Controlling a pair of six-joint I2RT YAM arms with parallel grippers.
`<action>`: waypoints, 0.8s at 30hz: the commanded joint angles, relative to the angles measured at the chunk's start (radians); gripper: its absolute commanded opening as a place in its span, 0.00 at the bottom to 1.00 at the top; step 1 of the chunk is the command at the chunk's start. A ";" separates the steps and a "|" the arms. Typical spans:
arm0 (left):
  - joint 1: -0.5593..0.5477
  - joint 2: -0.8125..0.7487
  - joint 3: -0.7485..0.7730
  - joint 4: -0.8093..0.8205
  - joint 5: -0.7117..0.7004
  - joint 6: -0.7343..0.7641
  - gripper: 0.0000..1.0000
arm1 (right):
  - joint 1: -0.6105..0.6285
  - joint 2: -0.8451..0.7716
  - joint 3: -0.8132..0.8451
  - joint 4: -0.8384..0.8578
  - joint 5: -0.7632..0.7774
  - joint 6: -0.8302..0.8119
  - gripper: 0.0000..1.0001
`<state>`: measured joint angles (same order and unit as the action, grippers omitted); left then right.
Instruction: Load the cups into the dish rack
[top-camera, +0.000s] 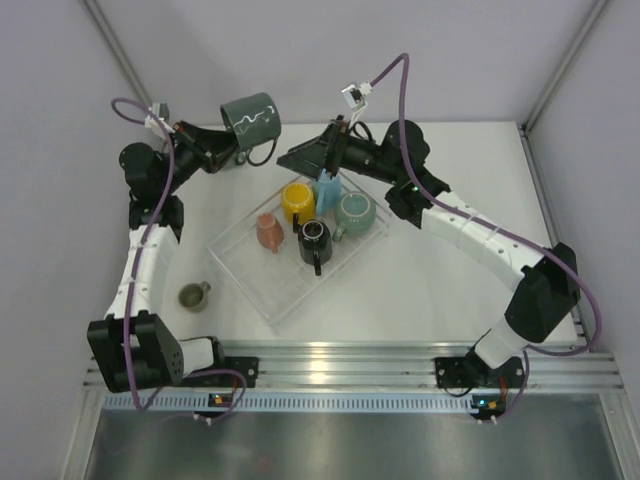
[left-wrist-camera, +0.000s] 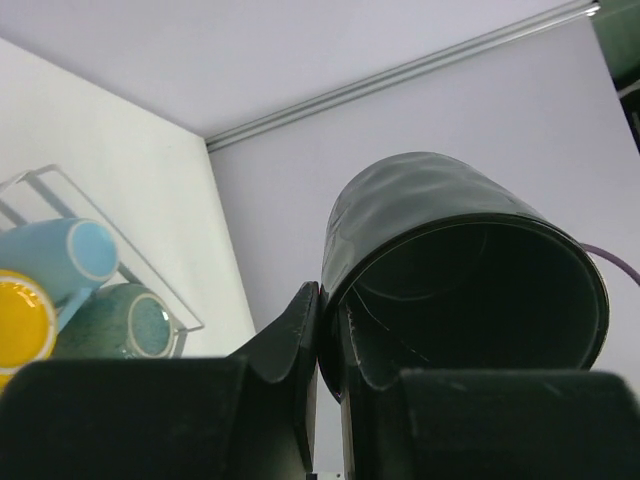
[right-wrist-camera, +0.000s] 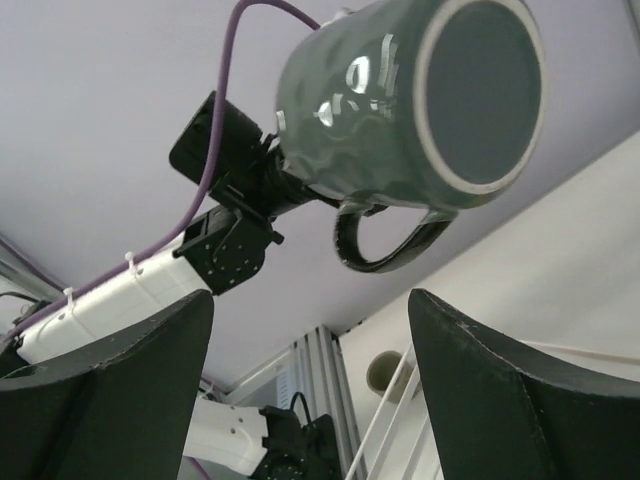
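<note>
So the left gripper (top-camera: 228, 140) is clamped onto the wall of the dark grey-green mug (top-camera: 250, 118), one finger inside the rim and one outside, and it holds the mug up in the air on its side, out past the far left corner of the dish rack (top-camera: 285, 290). The right gripper (right-wrist-camera: 310, 300) has its fingers spread wide with nothing between them. It hangs right over the light blue mug (top-camera: 328, 190), which leans at the rack's far edge; can't tell if they touch. Inside the rack sit the yellow mug (top-camera: 297, 200), salmon mug (top-camera: 268, 232), black mug (top-camera: 313, 240) and teal mug (top-camera: 354, 212), all bunched at the far end. The small olive mug (top-camera: 193, 295) is out on the table (top-camera: 420, 290), left of the rack.
</note>
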<state>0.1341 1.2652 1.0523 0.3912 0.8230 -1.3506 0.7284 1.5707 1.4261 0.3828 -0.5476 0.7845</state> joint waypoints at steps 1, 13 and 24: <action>-0.021 -0.093 -0.005 0.176 -0.004 -0.082 0.00 | 0.025 0.040 0.071 0.142 -0.031 0.065 0.79; -0.125 -0.142 -0.046 0.218 -0.061 -0.082 0.00 | 0.080 0.100 0.119 0.229 -0.064 0.102 0.72; -0.176 -0.127 -0.098 0.305 -0.051 -0.097 0.00 | 0.089 0.083 0.039 0.438 -0.077 0.209 0.11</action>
<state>-0.0257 1.1477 0.9760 0.6037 0.7593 -1.4525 0.7914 1.6806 1.4578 0.6334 -0.6128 0.9813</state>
